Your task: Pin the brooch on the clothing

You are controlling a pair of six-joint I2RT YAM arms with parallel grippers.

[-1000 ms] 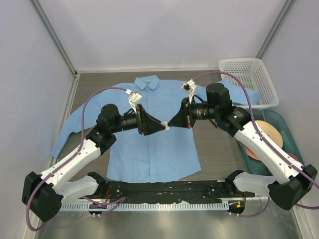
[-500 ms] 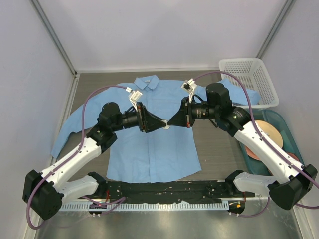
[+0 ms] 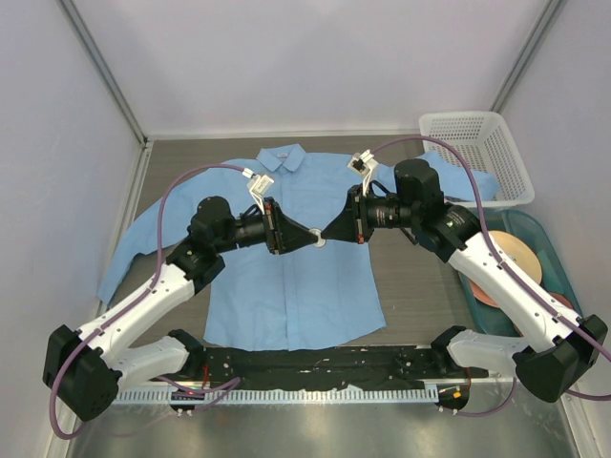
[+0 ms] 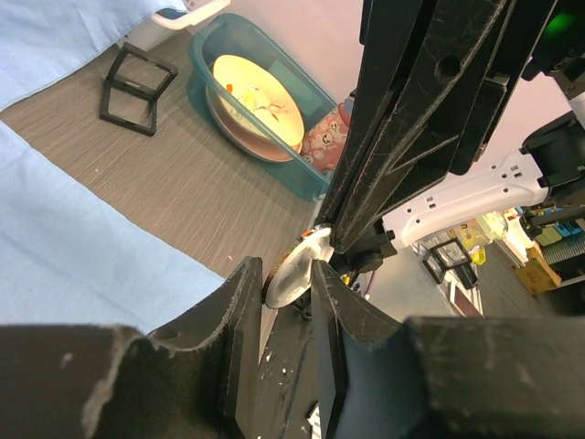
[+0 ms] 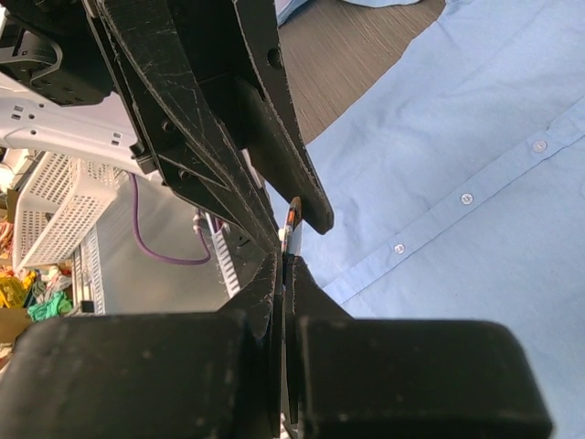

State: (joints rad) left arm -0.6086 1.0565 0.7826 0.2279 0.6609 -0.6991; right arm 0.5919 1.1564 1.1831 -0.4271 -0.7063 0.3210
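Over the grey table (image 3: 420, 286), left hand (image 3: 310, 239) has narrowed around the brooch (image 4: 300, 262).

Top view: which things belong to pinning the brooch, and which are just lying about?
In the job:
brooch, at the meeting gripper tips
blue shirt
left gripper
right gripper

Lying about:
white mesh basket
teal tub with plates
black square frames
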